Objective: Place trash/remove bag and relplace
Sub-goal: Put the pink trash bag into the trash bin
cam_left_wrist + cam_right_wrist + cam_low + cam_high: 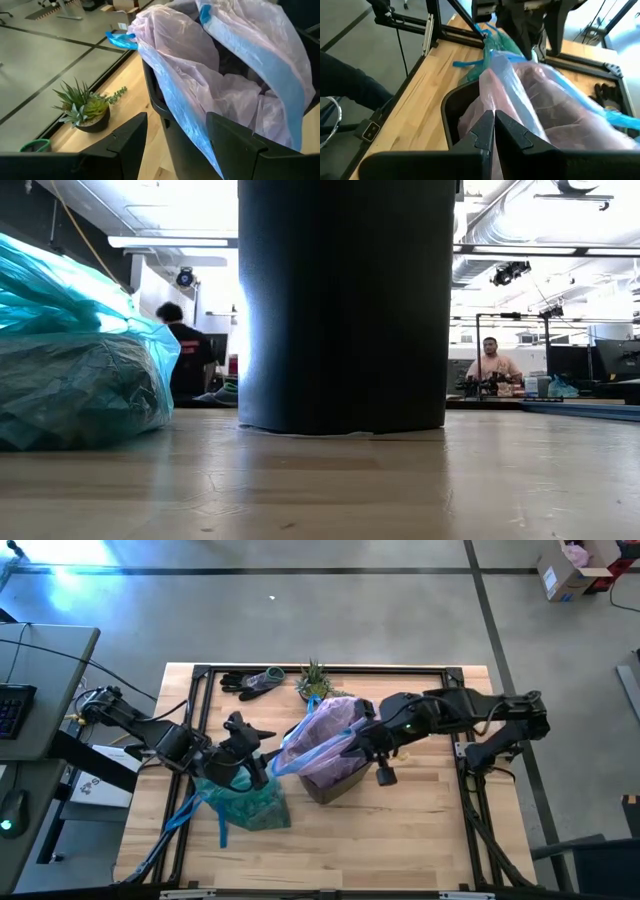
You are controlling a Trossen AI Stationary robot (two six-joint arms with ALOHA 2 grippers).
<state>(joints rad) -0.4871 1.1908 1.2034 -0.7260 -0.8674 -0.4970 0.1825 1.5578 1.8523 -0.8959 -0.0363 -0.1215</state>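
Teal bag (243,802) out, lower left of bin (335,786); pink liner (325,735) half-fitted, pinched by closed right gripper (352,738); left gripper (262,745) open, empty.

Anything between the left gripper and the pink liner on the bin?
Nothing visible. The left gripper is open and faces the pink liner draped over the bin rim, with little or no space in between. The teal bag lies on the table below the left arm, off that line. The right gripper is shut at the liner's far side.
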